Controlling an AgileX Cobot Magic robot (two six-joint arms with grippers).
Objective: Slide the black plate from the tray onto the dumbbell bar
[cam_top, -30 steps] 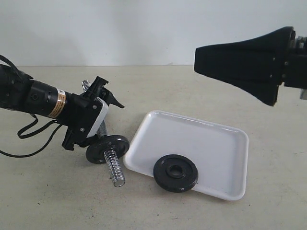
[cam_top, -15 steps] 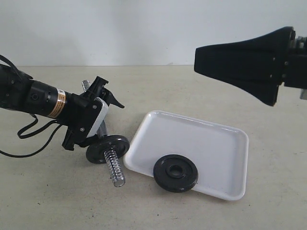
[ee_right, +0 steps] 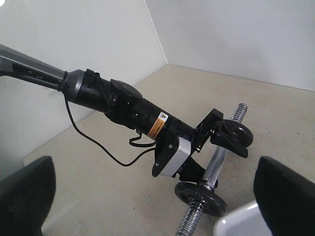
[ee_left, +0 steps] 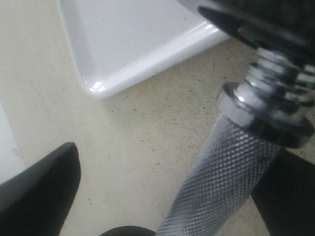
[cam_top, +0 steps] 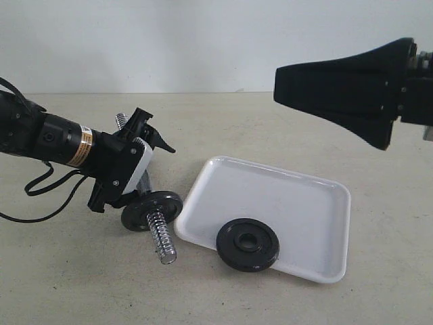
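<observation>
Nearest the camera, the black plate [cam_top: 247,244] is seen lying flat at the front edge of the tray [cam_top: 270,193], apparently overlapping its low rim, and nothing grips it. Just beside the tray, the dumbbell bar [cam_top: 161,238] is laid on the table [cam_top: 67,284], with a look-alike disc [cam_top: 151,208] already threaded on it. Farther back, the left gripper [cam_top: 135,177] is set astride the bar's knurled middle with its jaws spread. The right gripper [cam_top: 291,84] is held high beyond the tray, its jaws wide and empty. The task is judged barely begun: the plate has yet to be grasped, carried and slid on. No change is detected from the earlier frames.
</observation>
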